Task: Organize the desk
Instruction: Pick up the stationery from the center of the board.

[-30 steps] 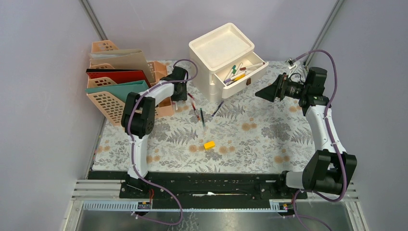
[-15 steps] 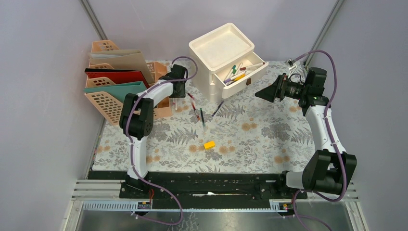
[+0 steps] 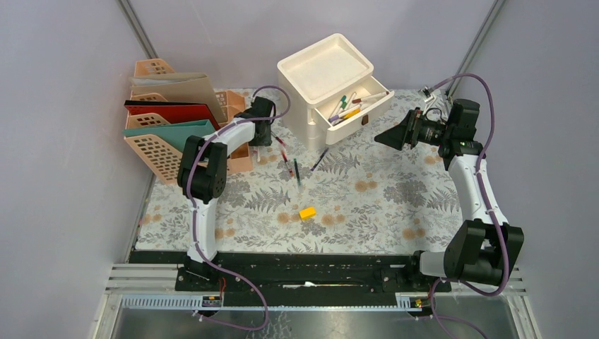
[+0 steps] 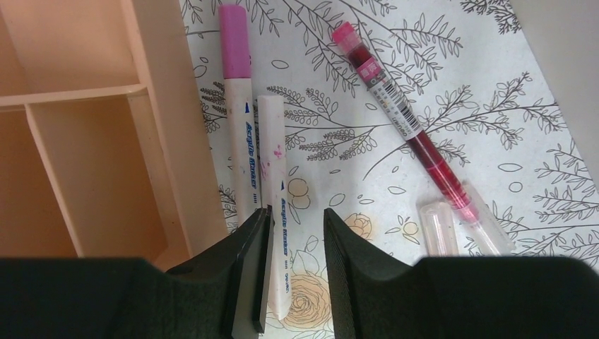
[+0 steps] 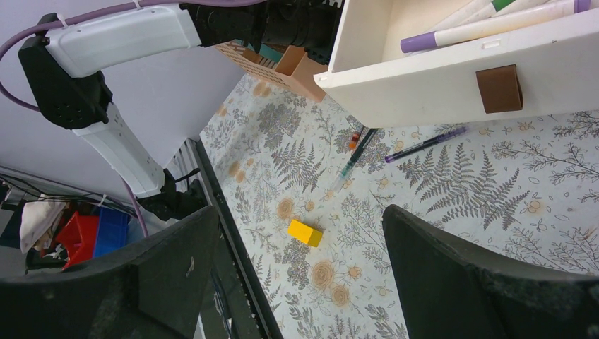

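Jaws on L gripper [image 4: 295,215] stand part-open, straddling a white round-barrelled acrylic marker [image 4: 272,141] w/o clamping it: the barrel sits against one finger, w/ a gap to the other. R gripper [image 5: 300,212] gapes wide & empty, hovering off the white plastic two-tier drawer box [image 3: 323,88], facing its open drawer [image 5: 452,70]. Desk, a flat top in pale fern-and-flower cloth [image 3: 395,205], carries the box at its far edge & spreads from it toward the near edge. L gripper works on the box's other side, away from the drawer.

Risks, as I judge them:
- A pink-capped white marker [image 4: 236,106] lies just beside the target, so a closing finger may catch both or shove that one.
- The round barrel could roll out.
- Grip looks off-centre, toward one end, so the marker may droop when lifted.
- Red translucent gel pen [image 4: 402,120] & clear plastic cap [image 4: 439,229], nearer the box, could get knocked on the carry across.
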Robot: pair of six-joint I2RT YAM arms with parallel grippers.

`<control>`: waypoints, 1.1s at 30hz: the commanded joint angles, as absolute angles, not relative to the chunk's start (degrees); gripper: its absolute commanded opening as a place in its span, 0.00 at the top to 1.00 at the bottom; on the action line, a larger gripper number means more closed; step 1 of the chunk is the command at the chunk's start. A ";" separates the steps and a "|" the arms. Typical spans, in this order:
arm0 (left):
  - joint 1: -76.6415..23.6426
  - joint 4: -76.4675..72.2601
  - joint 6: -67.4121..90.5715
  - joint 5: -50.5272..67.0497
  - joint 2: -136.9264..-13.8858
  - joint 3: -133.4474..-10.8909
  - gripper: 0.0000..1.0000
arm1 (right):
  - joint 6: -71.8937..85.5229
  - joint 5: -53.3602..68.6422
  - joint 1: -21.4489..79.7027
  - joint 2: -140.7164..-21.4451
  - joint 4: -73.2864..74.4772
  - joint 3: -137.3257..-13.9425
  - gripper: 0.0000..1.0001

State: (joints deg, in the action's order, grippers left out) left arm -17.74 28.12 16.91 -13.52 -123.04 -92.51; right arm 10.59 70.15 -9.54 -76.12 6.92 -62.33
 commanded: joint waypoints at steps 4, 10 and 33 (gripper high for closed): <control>-16.47 31.97 16.64 -12.34 -125.31 -92.62 0.61 | 10.72 72.07 -9.93 -75.23 4.92 -62.31 0.08; -16.67 32.37 16.32 -15.87 -124.40 -92.01 0.60 | 10.72 72.16 -9.93 -75.23 4.92 -62.23 0.08; -18.92 30.59 18.91 -8.76 -118.81 -85.90 1.00 | 10.90 73.39 -9.93 -74.88 4.93 -62.73 0.08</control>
State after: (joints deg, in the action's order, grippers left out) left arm -17.72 29.04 17.23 -11.31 -122.28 -90.24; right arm 10.79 70.59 -9.54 -76.12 6.92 -62.33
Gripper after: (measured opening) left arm 0.035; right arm 0.920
